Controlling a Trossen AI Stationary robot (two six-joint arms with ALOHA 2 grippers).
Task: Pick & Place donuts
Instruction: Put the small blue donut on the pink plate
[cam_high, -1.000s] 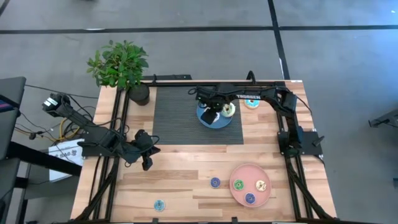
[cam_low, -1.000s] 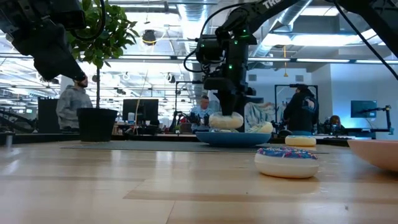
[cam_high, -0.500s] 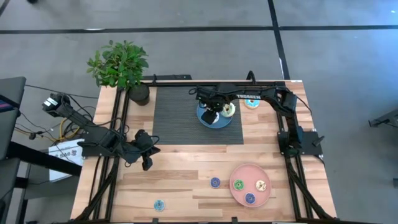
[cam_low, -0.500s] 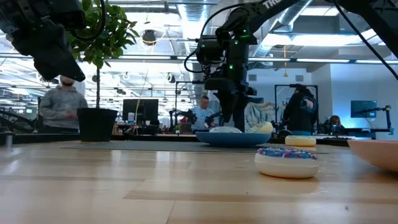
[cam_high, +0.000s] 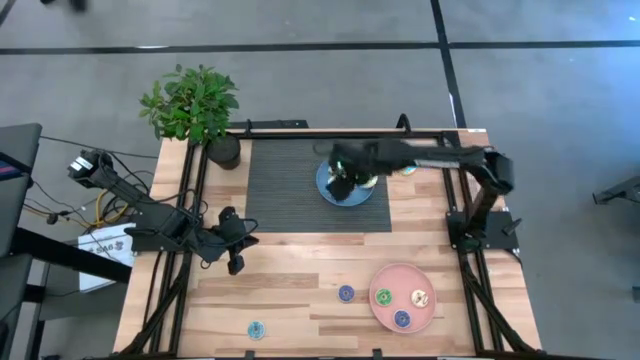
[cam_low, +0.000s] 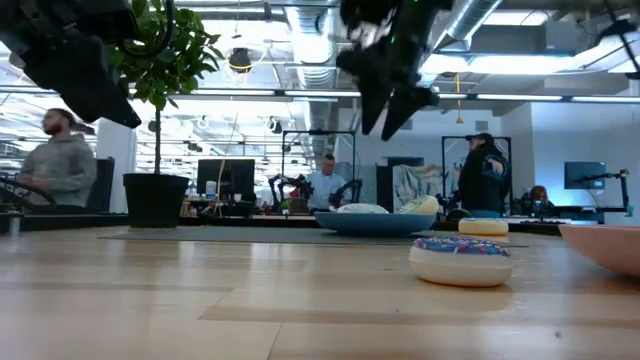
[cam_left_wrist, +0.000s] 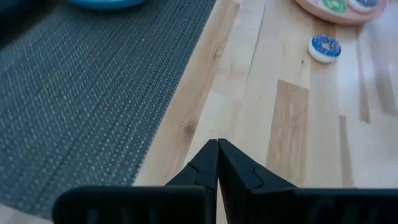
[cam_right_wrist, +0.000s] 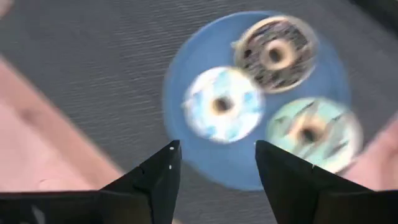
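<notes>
Down below, a grey concrete floor (cam_high: 300, 80) fills the top of the high view, crossed by dark seam lines. The light wooden plank desk (cam_high: 290, 300) sits centre frame, with a dark grey woven mat (cam_high: 285, 190) on its upper middle. A leafy green potted plant in a black pot (cam_high: 195, 110) stands at the desk's upper left corner.

Over to the low view: an open workshop hall, exposed silver ducts and pipes (cam_low: 300, 30) across the ceiling, bright strip lights. A walking person in a grey hoodie (cam_low: 50, 165) at far left, another person seated mid-frame (cam_low: 325, 180), a standing person in dark clothes (cam_low: 480, 175) at right, monitors (cam_low: 225, 178) behind.
</notes>
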